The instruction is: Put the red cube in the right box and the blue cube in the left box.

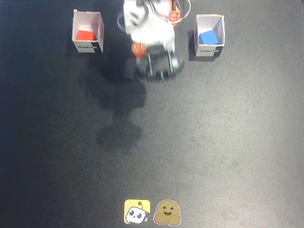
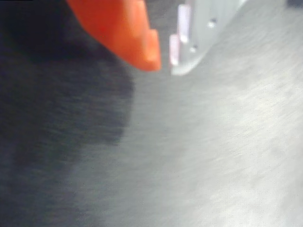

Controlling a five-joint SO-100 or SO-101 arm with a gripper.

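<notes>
white card boxes (image 1: 88, 46) (image 1: 209, 49), cubes (image 1: 85, 35) (image 1: 208, 37) inside; empty gripper (image 2: 164, 59) shut

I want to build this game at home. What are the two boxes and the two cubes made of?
Both boxes look like thin white card: flat matte walls, a printed black strip. The red cube and blue cube have plain, evenly coloured faces, maybe plastic or painted wood; too small to tell.
</notes>
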